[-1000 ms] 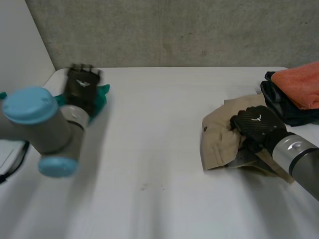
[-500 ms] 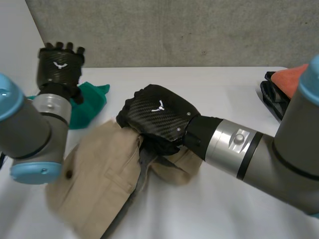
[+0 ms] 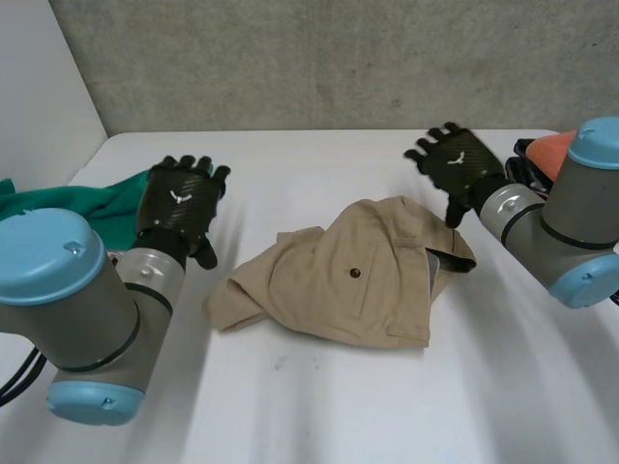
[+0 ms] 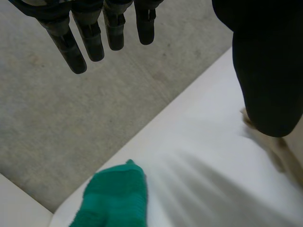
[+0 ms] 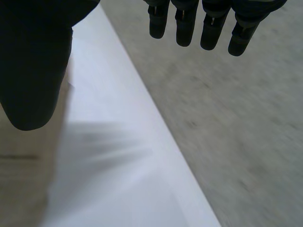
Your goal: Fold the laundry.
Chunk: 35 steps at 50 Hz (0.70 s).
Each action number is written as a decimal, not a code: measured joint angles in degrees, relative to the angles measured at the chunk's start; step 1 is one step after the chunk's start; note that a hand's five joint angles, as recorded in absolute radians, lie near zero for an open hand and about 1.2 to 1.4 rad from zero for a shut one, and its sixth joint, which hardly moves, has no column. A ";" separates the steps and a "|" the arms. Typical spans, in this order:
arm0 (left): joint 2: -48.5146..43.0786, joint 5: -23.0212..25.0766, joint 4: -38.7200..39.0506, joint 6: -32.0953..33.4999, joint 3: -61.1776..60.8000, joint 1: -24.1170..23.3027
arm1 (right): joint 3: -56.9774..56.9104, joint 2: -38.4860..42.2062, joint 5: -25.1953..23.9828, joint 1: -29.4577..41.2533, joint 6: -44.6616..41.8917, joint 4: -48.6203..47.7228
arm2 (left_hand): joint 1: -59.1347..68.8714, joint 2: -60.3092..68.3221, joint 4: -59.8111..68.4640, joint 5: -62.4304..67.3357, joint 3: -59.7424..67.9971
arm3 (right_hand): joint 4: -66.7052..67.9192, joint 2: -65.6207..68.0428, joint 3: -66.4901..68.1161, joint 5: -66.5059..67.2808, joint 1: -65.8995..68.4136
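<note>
Lying crumpled nearest me on the white table is the tan cotton garment with a small dark button and a stitched pocket, heaped at the table's middle between my two arms. My left hand hovers near the garment's left end, apart from it, fingers straight and spread, holding nothing. A rumpled green cloth lies just beside that hand, by the table's left edge. My right hand hangs near the garment's far right edge, fingers splayed wide, also empty. Farther right, an orange folded cloth rests against a dark bundle. A grey concrete wall stands behind.
</note>
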 measured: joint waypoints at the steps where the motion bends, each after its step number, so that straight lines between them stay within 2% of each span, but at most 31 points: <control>1: -0.03 -0.01 -0.25 -0.02 -0.13 -0.15 | 0.21 -0.30 1.78 0.06 0.20 -0.49 | 0.00 0.00 0.00 0.00 0.00 | 0.00 0.00 0.00 0.00 0.00; 3: 0.15 -0.03 -1.34 -0.02 -0.65 -0.36 | 1.32 -2.07 5.40 0.13 1.60 -1.18 | 0.00 0.00 0.00 0.00 0.00 | 0.00 0.00 0.00 0.00 0.00; 7: 1.30 -0.01 -4.10 0.03 -1.77 -0.09 | 5.02 -8.09 8.43 0.09 6.61 -0.04 | 0.00 0.00 0.00 0.00 0.00 | 0.00 0.00 0.00 0.00 0.00; 16: 3.16 0.98 -10.99 0.11 -4.65 3.86 | 15.66 -24.22 8.42 0.41 16.44 12.25 | 0.09 0.00 0.00 0.00 0.00 | 2.50 2.72 2.90 2.37 0.54; 22: 2.58 6.21 -12.88 -1.96 -5.67 6.58 | 25.09 -32.53 7.65 2.88 16.99 19.10 | 3.59 2.17 2.38 1.09 1.51 | 6.37 6.14 6.48 6.43 5.20; 29: -0.20 14.36 -13.00 -8.26 -4.38 8.30 | 34.13 -33.82 8.11 12.29 16.27 15.73 | 12.40 10.73 11.03 10.07 10.17 | 7.66 7.28 7.87 7.81 6.39; 33: -3.26 16.58 -13.17 -10.65 -2.55 8.43 | 36.93 -30.19 9.16 16.88 16.00 9.98 | 20.60 18.34 18.70 17.62 17.86 | 9.24 8.48 9.51 9.49 8.45; 35: -4.78 16.83 -13.33 -11.09 -1.68 8.39 | 37.72 -27.91 9.94 18.09 15.75 7.04 | 28.18 26.02 25.69 24.44 25.44 | 10.32 9.63 10.50 10.54 9.46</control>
